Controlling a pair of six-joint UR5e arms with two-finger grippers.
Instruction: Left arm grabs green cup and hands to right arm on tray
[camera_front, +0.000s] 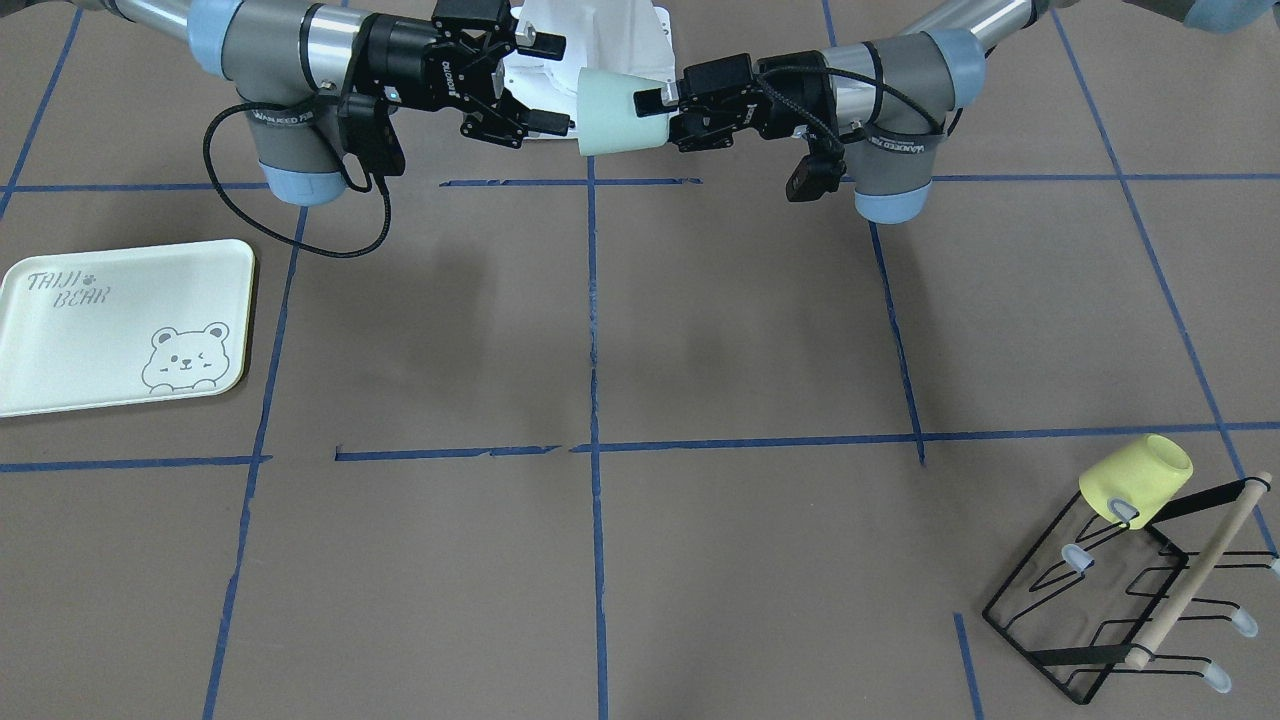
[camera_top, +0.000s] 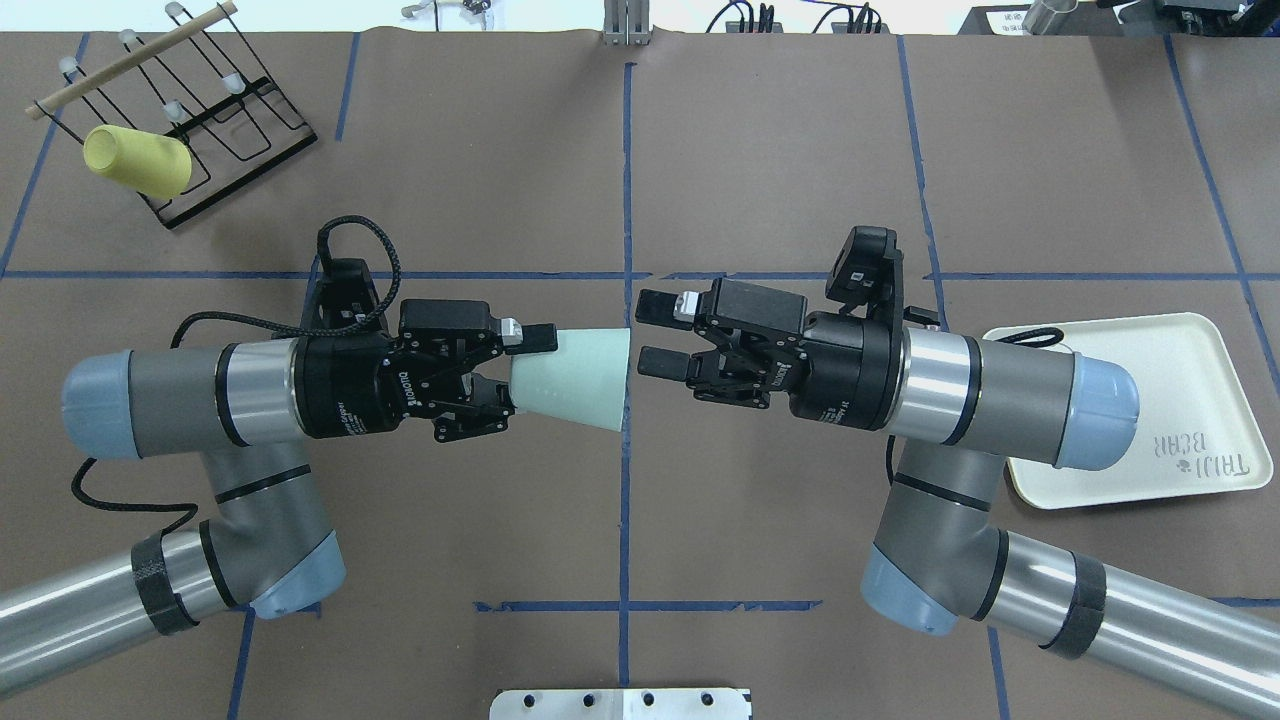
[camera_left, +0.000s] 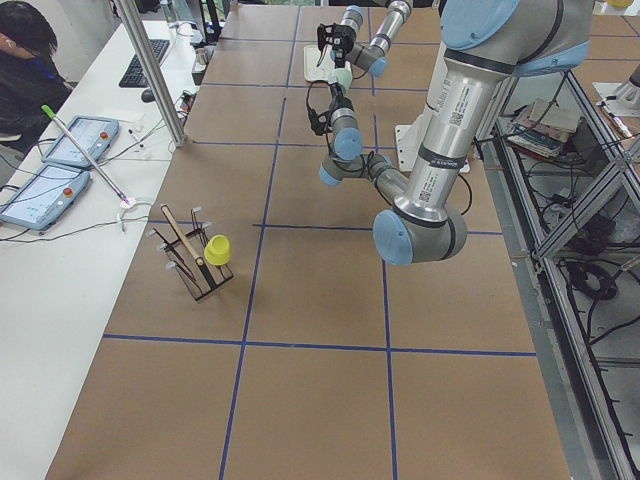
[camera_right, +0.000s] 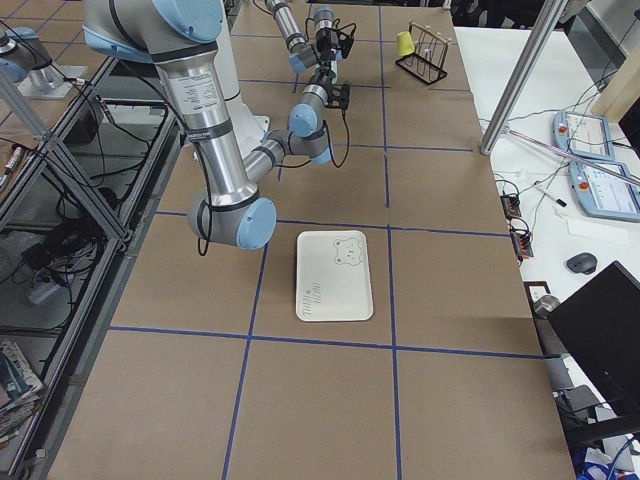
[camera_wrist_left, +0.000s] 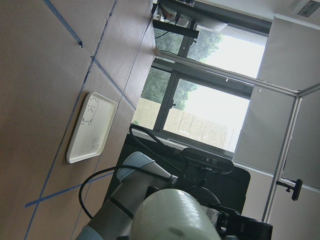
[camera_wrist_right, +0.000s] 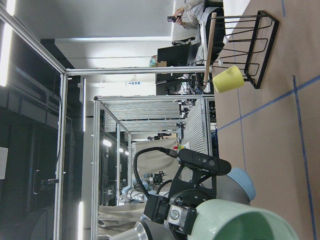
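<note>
The green cup (camera_top: 575, 378) lies on its side in the air above the table's middle, its wide rim towards the right arm. My left gripper (camera_top: 530, 372) is shut on the cup's narrow base end. It also shows in the front view (camera_front: 665, 120), holding the cup (camera_front: 615, 112). My right gripper (camera_top: 655, 335) is open and empty, its fingertips just short of the cup's rim; the front view (camera_front: 555, 85) shows the same. The tray (camera_top: 1180, 400) lies flat beside the right arm's elbow and is bare (camera_front: 120, 325). The left wrist view shows the cup (camera_wrist_left: 175, 215) close up.
A yellow cup (camera_top: 135, 160) hangs on a black wire rack (camera_top: 230, 110) at the far left corner, also in the front view (camera_front: 1135, 478). Blue tape lines cross the brown table. An operator sits at a side desk (camera_left: 25, 60).
</note>
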